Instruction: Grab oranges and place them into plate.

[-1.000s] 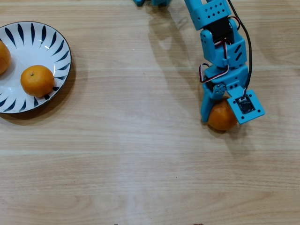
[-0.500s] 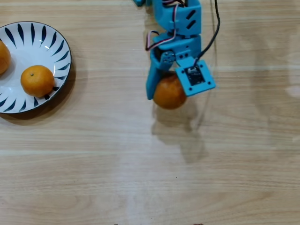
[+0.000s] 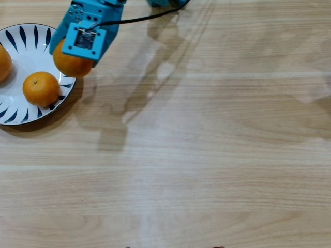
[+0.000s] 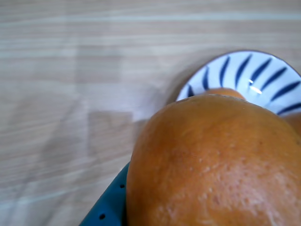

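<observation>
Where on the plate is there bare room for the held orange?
The gripper holds an orange over the plate's right rim. White space lies along the top and centre, above the orange resting lower right. The left edge is crowded by another orange.

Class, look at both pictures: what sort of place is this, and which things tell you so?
Probably a home or hobby tabletop set up for robot practice: a pale wood-grain table, a blue-patterned plate with oranges, and a small blue gripper carrying another orange.
</observation>
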`<control>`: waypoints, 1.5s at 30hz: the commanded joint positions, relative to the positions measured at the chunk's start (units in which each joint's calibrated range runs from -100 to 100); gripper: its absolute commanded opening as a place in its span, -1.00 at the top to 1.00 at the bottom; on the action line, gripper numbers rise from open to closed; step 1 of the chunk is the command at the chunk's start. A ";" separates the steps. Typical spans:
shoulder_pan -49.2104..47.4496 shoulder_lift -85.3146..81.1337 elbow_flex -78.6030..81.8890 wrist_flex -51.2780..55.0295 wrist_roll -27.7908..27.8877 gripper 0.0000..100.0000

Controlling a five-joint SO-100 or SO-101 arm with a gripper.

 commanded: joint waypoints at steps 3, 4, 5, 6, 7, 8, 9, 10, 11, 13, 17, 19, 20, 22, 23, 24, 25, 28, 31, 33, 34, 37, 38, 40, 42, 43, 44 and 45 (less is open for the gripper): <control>11.70 -4.07 -1.02 -0.83 0.33 0.49; 13.16 -4.07 -1.02 -0.83 0.33 0.49; 14.45 -4.07 -1.02 -0.92 0.33 0.49; 15.58 -4.07 -1.02 -0.92 0.33 0.49; 16.46 -3.99 -1.02 -0.92 -0.03 0.49; 17.19 -3.99 -1.02 -0.92 -0.08 0.49; 17.75 -3.99 -1.02 -1.00 -0.08 0.49; 18.08 -3.90 -1.02 -1.69 -0.08 0.49; 18.16 -3.56 -1.02 -2.98 0.23 0.49; 17.67 -2.04 -1.02 -5.64 0.33 0.49; 16.79 1.85 -1.02 -10.28 0.33 0.49; 16.79 4.13 -1.02 -12.86 0.33 0.48; 16.79 5.40 -1.02 -14.41 0.33 0.48; 16.79 8.61 -1.11 -18.10 0.23 0.48; 16.79 10.30 -1.11 -19.91 0.23 0.48; 16.79 11.57 -1.11 -21.11 0.07 0.48; 16.79 12.67 -1.11 -21.80 -0.03 0.48; 16.79 15.29 -1.11 -22.57 -0.08 0.48; 16.95 15.54 -1.11 -22.57 0.02 0.49; 17.35 15.54 -1.11 -22.57 -0.08 0.49; 17.43 15.46 -1.11 -22.57 -0.08 0.48; 17.75 15.46 -1.29 -22.57 -0.08 0.48; 17.75 15.46 -1.47 -22.57 -0.08 0.45; 17.75 15.46 -1.38 -22.57 -0.08 0.33; 17.75 15.46 -1.11 -22.40 -0.03 0.18; 17.75 15.46 -1.11 -22.23 0.02 0.12; 17.59 15.46 -1.11 -22.14 0.02 0.06; 17.43 15.46 -1.11 -22.14 0.02 0.01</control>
